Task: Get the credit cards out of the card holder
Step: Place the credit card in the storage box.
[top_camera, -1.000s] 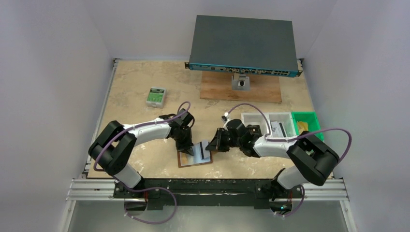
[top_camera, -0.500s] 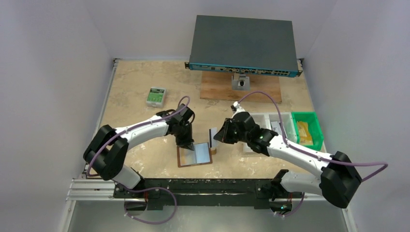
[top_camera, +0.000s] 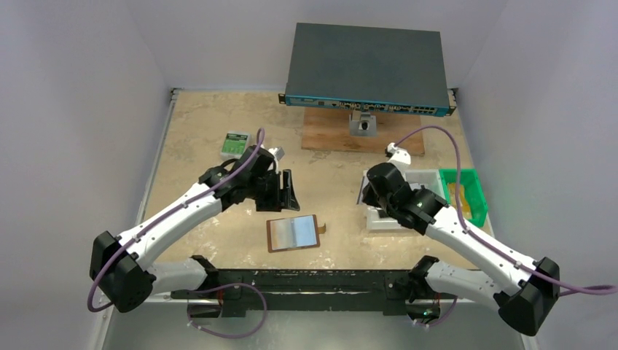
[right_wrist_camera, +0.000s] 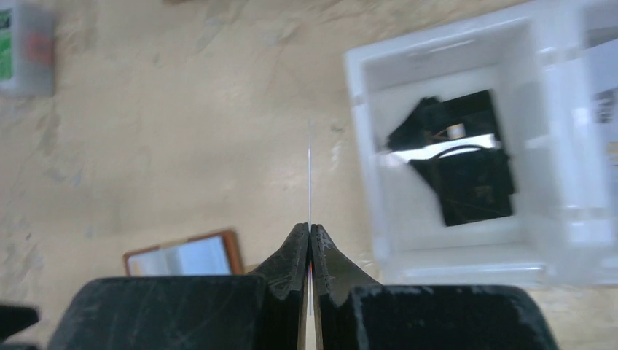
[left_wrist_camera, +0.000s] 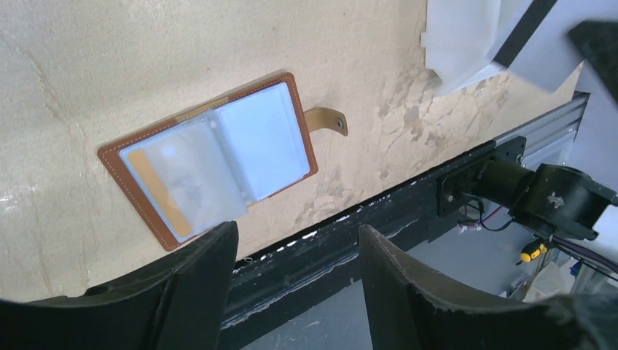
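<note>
The brown card holder (top_camera: pixel 293 233) lies open and flat on the table near the front edge, its snap tab (left_wrist_camera: pixel 326 120) out to the right. Its grey-blue pockets show in the left wrist view (left_wrist_camera: pixel 211 164), with a tan card (left_wrist_camera: pixel 164 193) in the left pocket. My left gripper (top_camera: pixel 288 191) is open and empty, raised behind the holder and apart from it (left_wrist_camera: pixel 295 237). My right gripper (right_wrist_camera: pixel 310 227) is shut on a thin credit card (right_wrist_camera: pixel 310 182) seen edge-on, held above the table just left of the white bin (right_wrist_camera: pixel 364 146). In the top view part of that card shows at the right gripper's left side.
The white bin (top_camera: pixel 375 222) holds a black part (right_wrist_camera: pixel 466 175); a green bin (top_camera: pixel 466 191) stands to its right. A small green-and-white box (top_camera: pixel 235 144) lies at the back left. A network switch (top_camera: pixel 368 69) sits on a wooden board (top_camera: pixel 364 135) at the back.
My left gripper opened, let go of the holder and lifted almost straight up. My right gripper pulled the card out and carried it right toward the white bin.
</note>
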Controlling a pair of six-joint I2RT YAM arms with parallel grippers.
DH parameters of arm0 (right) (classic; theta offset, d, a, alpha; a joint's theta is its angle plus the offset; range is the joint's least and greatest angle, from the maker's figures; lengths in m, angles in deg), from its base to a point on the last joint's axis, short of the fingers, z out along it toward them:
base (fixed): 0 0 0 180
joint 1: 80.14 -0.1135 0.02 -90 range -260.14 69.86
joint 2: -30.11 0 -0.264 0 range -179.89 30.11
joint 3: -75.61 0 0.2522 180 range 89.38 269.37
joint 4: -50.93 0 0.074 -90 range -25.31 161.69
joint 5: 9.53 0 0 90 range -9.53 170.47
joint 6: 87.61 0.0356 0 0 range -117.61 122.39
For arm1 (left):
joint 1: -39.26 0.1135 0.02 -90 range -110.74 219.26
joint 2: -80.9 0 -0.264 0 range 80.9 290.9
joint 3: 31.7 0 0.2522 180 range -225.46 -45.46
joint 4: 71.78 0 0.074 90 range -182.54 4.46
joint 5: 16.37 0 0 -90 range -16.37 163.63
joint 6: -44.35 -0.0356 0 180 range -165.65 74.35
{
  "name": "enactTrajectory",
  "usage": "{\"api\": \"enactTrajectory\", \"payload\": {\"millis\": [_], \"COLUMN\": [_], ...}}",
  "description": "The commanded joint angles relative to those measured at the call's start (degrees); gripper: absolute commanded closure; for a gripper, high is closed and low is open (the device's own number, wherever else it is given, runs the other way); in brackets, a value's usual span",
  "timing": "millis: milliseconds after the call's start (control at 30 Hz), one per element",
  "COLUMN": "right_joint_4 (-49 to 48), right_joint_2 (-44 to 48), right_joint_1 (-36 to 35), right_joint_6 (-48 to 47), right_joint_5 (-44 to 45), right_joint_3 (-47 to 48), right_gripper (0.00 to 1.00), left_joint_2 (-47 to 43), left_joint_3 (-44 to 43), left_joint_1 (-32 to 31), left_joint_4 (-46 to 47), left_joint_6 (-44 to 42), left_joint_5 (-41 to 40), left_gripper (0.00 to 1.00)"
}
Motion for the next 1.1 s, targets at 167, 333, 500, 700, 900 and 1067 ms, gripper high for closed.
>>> {"api": "enactTrajectory", "payload": {"millis": [167,333,500,700,900,1067], "right_joint_4": [17.09,15.57,12.83,11.25,10.55,10.92], "right_joint_2": [-3.98,-5.85,-9.71,-12.74,-12.41,-10.26], "right_joint_1": [14.97,24.99,32.2,33.52,33.55,33.4], "right_joint_6": [-3.51,-8.45,-12.16,-12.28,-13.18,-15.11], "right_joint_5": [19.52,19.43,17.64,15.25,11.45,8.19], "right_joint_3": [7.9,7.56,7.63,7.74,8.18,9.96], "right_gripper": [1.0,1.0,1.0,0.98,0.53,0.2], "left_joint_2": [-3.79,-3.79,-3.84,-4.39,-5.04,-5.91], "left_joint_3": [-1.83,-1.28,-0.22,-0.33,-0.1,0.58], "left_joint_1": [-0.14,-0.08,-0.05,-0.07,-0.04,0.04], "left_joint_4": [-3.82,-3.92,-3.7,-3.74,-4.59,-5.3], "left_joint_6": [-4.68,-5.58,-5.84,-6.39,-6.68,-6.26], "left_joint_5": [0.51,1.91,2.22,2.2,1.86,0.54], "left_gripper": [0.37,0.37,0.37,0.37,0.36,0.36]}}
